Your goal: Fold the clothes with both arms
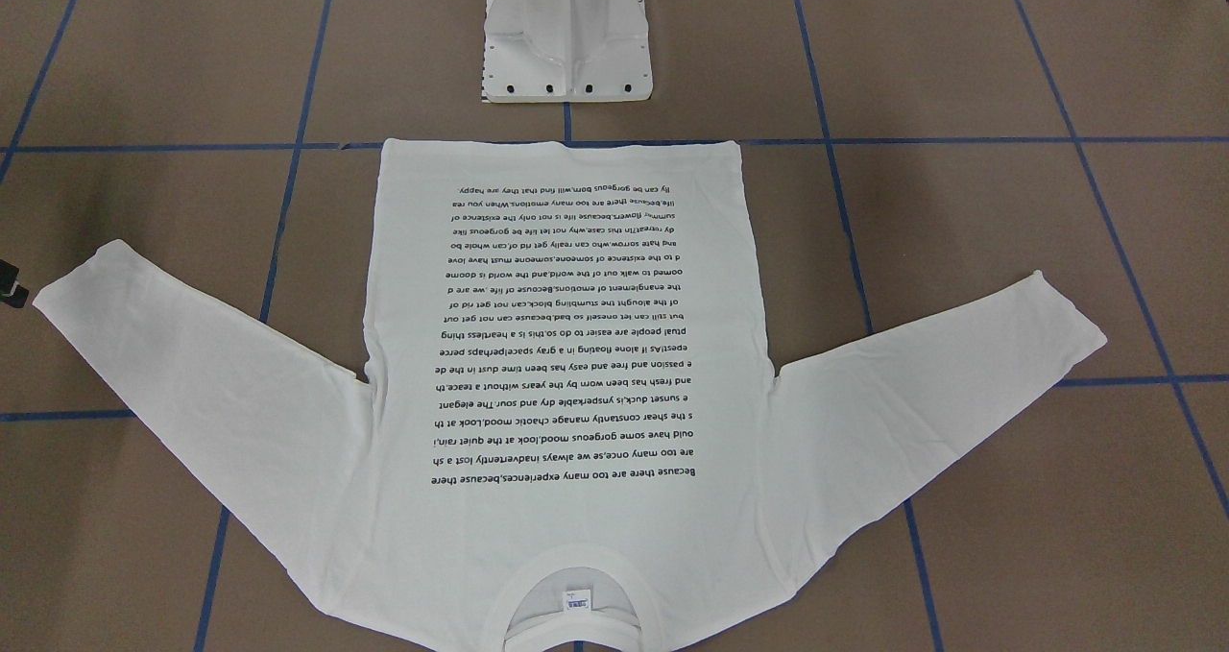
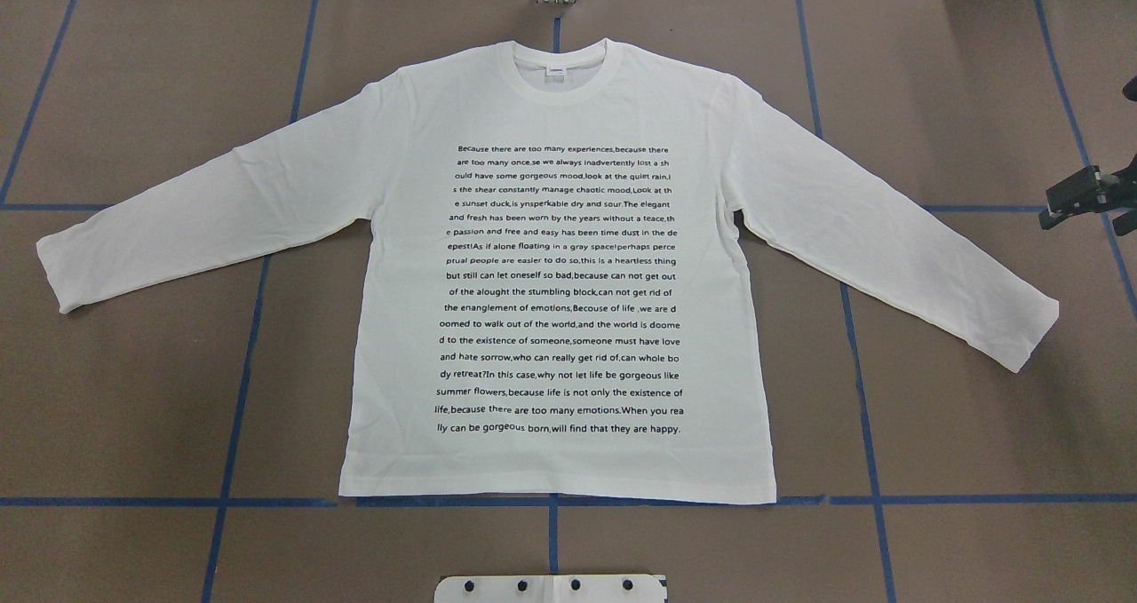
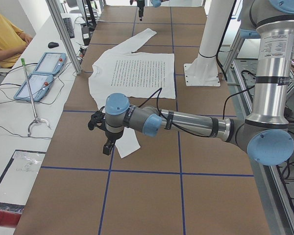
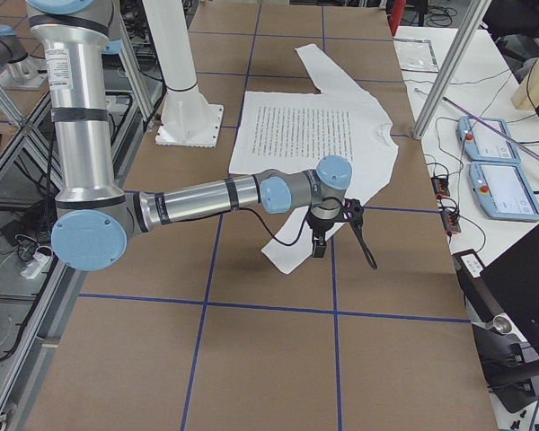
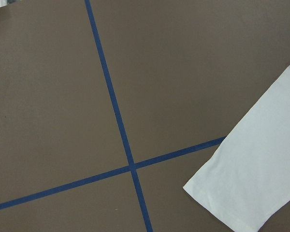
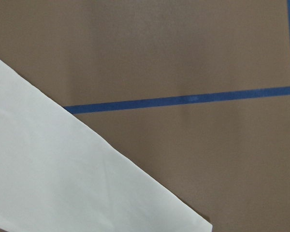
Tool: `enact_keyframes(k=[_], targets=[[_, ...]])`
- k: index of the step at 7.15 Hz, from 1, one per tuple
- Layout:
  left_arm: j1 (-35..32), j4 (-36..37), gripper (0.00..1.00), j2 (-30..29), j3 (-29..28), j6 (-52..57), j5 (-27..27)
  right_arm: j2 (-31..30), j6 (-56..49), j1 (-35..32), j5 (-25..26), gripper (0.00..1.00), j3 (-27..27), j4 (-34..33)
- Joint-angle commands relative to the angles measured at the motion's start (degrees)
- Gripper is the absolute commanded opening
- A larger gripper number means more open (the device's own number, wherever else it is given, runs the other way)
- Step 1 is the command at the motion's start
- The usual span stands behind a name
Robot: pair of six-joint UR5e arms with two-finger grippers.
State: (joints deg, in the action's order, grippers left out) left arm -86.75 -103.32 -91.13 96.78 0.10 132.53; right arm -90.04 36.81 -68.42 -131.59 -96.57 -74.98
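— On the desk, what am I looking at?

— I see the shirt spread flat, text side up, both sleeves angled outward. Its hem lies toward the pedestal and its collar on the side away from it (neck label showing inside).

— And my arms?

— I have the left tool hanging over the left cuff, and the right tool out beside the right sleeve. Wide or narrow, I cannot tell for either.
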Motion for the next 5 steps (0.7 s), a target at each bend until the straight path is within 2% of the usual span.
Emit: enact_keyframes(k=[1,2,3,5], targets=[[-0.1,-2.0,1.00,0.1,-0.2,-0.2,-0.3,-3.7,9.7,4.3,2.8,0.92,4.7,15.6],[0.0,-2.1,1.00,0.1,-0.2,-0.2,-0.3,-3.9,10.3,4.5,2.8,0.91,7.2,18.6],[0.0,-2.1,1.00,0.1,-0.2,-0.2,-0.3,-4.5,10.8,4.5,2.5,0.83,7.3,20.7],[0.0,-2.1,1.00,0.1,-0.1,-0.2,-0.3,-5.7,14.0,4.5,1.3,0.86,8.8,20.7]])
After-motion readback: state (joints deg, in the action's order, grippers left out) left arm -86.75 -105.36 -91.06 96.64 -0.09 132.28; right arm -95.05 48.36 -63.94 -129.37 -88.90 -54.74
